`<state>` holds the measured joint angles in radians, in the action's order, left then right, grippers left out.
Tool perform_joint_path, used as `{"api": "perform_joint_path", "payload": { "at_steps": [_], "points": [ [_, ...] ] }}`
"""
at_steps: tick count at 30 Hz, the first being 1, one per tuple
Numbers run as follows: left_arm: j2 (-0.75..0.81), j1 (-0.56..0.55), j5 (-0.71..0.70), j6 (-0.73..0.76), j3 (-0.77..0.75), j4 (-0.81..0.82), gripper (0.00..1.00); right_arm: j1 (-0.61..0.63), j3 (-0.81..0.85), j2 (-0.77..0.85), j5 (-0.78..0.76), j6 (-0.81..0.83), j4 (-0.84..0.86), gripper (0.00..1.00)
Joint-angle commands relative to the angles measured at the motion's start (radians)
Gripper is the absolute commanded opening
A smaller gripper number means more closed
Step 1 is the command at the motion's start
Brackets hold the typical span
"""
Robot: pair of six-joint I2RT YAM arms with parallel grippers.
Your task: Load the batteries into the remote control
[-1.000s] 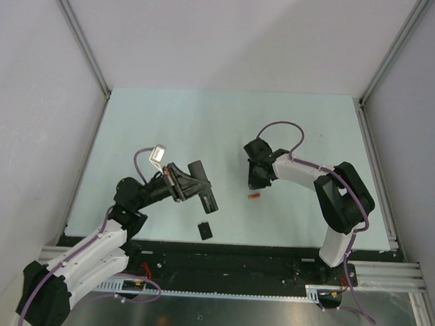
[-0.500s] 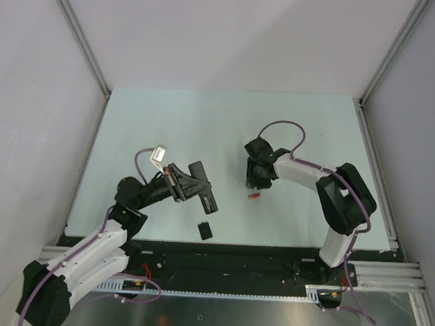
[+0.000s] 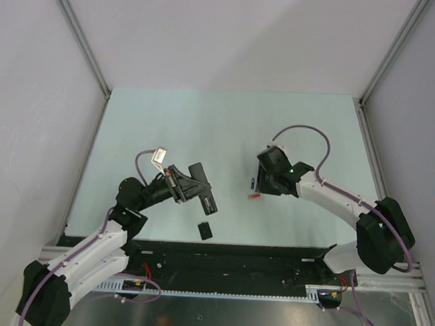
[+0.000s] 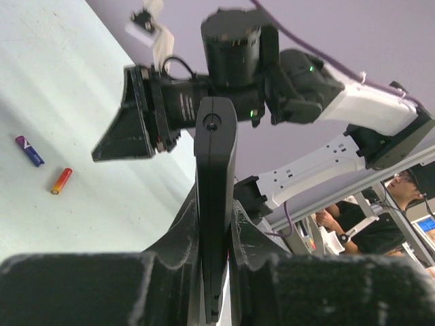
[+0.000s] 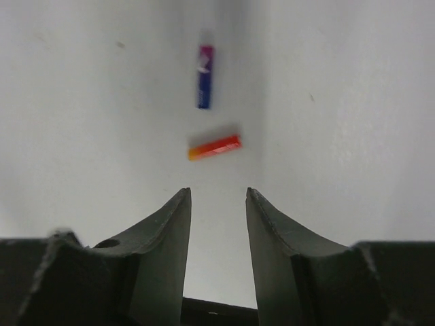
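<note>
Left gripper [image 4: 216, 231]: clenched on the remote control [image 4: 215, 156], gripped by its broad front and back faces. From my left wrist camera the bar runs out of the jaws toward 12 o'clock, clear of the table [image 3: 169, 117]. I cannot tell from this angle which face carries the battery bay.

Right gripper [image 5: 217, 197]: released, the two fingers standing apart with only bare table between them. It is low over the surface and holds nothing.

Red-orange battery [image 5: 215, 147]: lying flat on the table just beyond my right fingertips at 12 o'clock. It sits crosswise to the jaws and touches neither finger.

Blue-purple battery [image 5: 205, 76]: a little farther out, at about 12 o'clock from the red-orange one. It lies lengthwise along my line of sight, and there is a gap between the two cells.

Overhead view: the remote control [image 3: 210, 199] in my left gripper [image 3: 186, 185] sits left of centre. The red-orange battery [image 3: 253, 196] is at 3 o'clock from it, near my right gripper [image 3: 263, 183]. The dark speck at 12 o'clock from that cell is probably the blue-purple battery [image 3: 253, 183].

Battery cover [image 3: 206, 230]: a small black squarish piece flat on the table at 6 o'clock from the remote's near end, apart from it and close to the table's near edge.
</note>
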<state>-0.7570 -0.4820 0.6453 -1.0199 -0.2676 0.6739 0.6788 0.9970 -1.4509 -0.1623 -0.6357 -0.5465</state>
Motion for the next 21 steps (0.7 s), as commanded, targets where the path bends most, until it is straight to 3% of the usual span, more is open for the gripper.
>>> {"api": "perform_joint_path", "payload": {
  "at_steps": [1, 8, 15, 21],
  "points": [
    [0.016, 0.006, -0.026, 0.021, 0.005, 0.012, 0.0, -0.004, -0.113, 0.049, -0.033, -0.102, 0.051, 0.41],
    [0.021, 0.006, -0.032, 0.024, 0.01, 0.003, 0.0, 0.011, -0.195, 0.075, -0.028, -0.254, 0.128, 0.4],
    [0.044, 0.006, -0.049, 0.044, 0.036, -0.027, 0.0, -0.007, -0.242, 0.184, -0.103, -0.228, 0.071, 0.4],
    [0.013, 0.006, -0.094, 0.047, 0.071, -0.034, 0.0, -0.067, -0.382, 0.3, -0.066, -0.233, 0.108, 0.39]
  ]
}}
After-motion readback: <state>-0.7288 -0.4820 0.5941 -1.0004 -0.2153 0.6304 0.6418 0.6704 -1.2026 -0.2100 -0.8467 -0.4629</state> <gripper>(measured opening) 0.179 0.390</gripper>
